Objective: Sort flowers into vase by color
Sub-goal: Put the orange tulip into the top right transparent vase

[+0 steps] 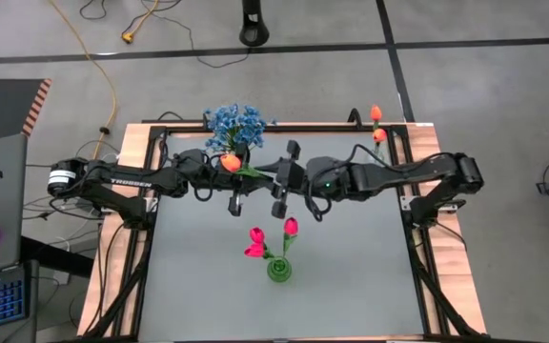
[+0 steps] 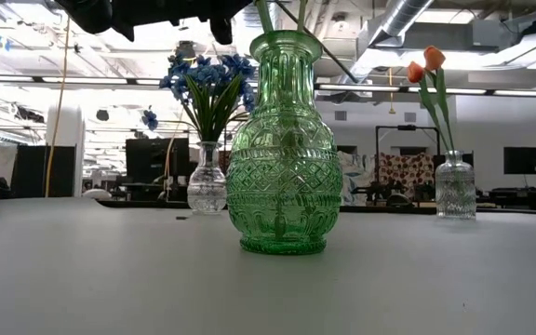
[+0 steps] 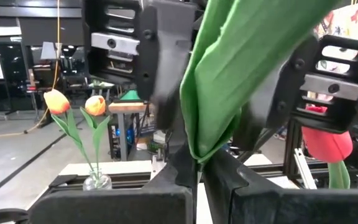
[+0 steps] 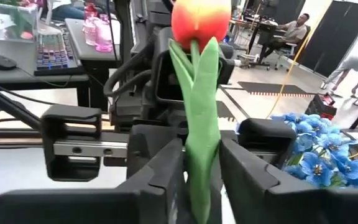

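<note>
Three glass vases stand on the grey table (image 1: 351,295). The green glass vase (image 1: 279,271) near the bottom middle of the high view holds three pink-red tulips (image 1: 255,234). A clear vase (image 2: 207,182) at the top middle holds one bunch of blue flowers (image 1: 235,125). Another clear vase (image 2: 454,187) at the top right holds two orange tulips (image 1: 376,113). One more orange tulip (image 1: 230,162) sits mid-air at the top middle. The left gripper (image 1: 238,181) is squeezed tight on its green stem. The right gripper (image 4: 201,171) has its fingers on both sides of the leaves.

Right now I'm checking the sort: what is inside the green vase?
The green vase holds pink-red tulips; their green stems enter its neck. Patterned glass hides the stem ends.
</note>
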### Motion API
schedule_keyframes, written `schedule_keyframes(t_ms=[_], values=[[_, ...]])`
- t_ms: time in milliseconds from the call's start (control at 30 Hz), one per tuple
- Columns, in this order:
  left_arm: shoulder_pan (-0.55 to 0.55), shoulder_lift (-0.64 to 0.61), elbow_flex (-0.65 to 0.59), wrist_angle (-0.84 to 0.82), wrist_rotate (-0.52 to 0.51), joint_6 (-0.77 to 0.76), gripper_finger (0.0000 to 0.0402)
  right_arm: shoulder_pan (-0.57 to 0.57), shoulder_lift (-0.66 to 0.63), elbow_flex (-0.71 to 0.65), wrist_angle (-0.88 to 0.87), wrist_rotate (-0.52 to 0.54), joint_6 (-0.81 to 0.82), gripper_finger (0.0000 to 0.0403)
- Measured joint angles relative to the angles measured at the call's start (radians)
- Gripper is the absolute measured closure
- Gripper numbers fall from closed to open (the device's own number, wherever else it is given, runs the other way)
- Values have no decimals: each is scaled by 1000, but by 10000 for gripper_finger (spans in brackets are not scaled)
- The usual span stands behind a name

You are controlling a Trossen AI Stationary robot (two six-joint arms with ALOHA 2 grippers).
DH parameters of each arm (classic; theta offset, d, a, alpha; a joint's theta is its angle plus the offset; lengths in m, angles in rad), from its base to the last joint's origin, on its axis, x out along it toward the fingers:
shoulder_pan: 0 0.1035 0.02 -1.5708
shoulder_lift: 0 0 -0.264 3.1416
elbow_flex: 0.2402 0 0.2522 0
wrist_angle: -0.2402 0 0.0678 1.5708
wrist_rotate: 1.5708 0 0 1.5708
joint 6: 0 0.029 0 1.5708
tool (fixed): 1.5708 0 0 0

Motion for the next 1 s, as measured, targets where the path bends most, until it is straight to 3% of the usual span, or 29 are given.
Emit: schedule_keyframes(t_ms=[367, 567, 800, 1000], values=[[-7, 0, 0, -3, -16, 23, 401, -22, 8, 0, -9, -9, 32, 364], [-7, 0, 0, 0, -30, 23, 393, -20, 3, 0, -13, -9, 27, 368], [-8, 0, 0, 35, -28, 23, 315, -14, -50, -1, -34, 6, 23, 365], [-8, -10, 0, 40, -28, 22, 257, 6, -154, -1, -81, 109, -9, 368]])
